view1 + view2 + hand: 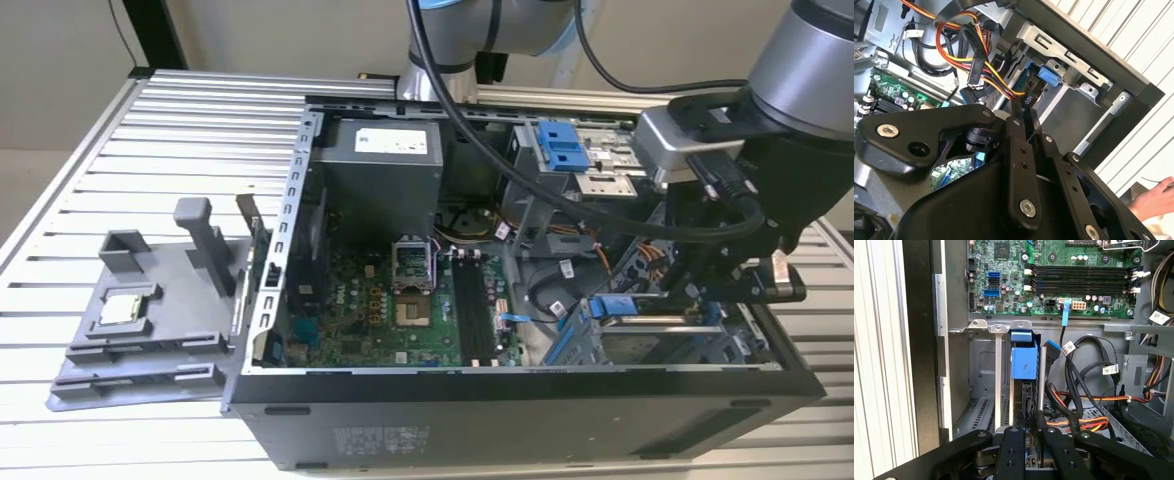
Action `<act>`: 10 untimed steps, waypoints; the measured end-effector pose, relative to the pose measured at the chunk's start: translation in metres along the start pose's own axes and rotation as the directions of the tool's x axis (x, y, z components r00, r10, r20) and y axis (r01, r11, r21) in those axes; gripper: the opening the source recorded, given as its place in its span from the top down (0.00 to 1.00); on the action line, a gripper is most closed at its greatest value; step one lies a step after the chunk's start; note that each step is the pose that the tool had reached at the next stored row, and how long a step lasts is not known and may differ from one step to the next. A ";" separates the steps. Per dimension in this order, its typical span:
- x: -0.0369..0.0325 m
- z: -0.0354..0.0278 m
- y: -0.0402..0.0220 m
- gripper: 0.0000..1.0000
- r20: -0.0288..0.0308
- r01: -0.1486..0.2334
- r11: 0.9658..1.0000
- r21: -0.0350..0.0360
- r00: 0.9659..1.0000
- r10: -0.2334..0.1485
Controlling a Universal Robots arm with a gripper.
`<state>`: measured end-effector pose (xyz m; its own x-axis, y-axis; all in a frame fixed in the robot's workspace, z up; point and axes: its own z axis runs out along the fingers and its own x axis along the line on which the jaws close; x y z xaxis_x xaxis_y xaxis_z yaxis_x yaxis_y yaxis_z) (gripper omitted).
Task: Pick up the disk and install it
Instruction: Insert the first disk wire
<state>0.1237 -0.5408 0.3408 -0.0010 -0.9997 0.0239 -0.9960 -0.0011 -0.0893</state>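
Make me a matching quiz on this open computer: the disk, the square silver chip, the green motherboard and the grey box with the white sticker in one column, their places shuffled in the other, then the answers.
1. disk
2. square silver chip
3. green motherboard
4. grey box with white sticker

A. on the grey tray outside the case
B. flat on the case floor
C. on edge in the drive cage, between the gripper fingers
D. in a corner of the case, beside the motherboard

Pairs: 1-C, 2-A, 3-B, 4-D
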 end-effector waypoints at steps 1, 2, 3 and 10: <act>0.0000 0.0000 0.0000 1.00 0.000 0.000 1.000 0.000 1.000 0.000; 0.0000 0.0001 0.0000 1.00 0.000 0.000 1.000 0.000 1.000 0.000; 0.0000 0.0005 0.0000 1.00 0.000 0.000 1.000 0.000 1.000 0.000; -0.0005 0.0017 -0.0001 1.00 0.000 0.000 1.000 0.000 1.000 0.000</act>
<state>0.1240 -0.5404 0.3391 -0.0010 -0.9997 0.0239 -0.9960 -0.0012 -0.0896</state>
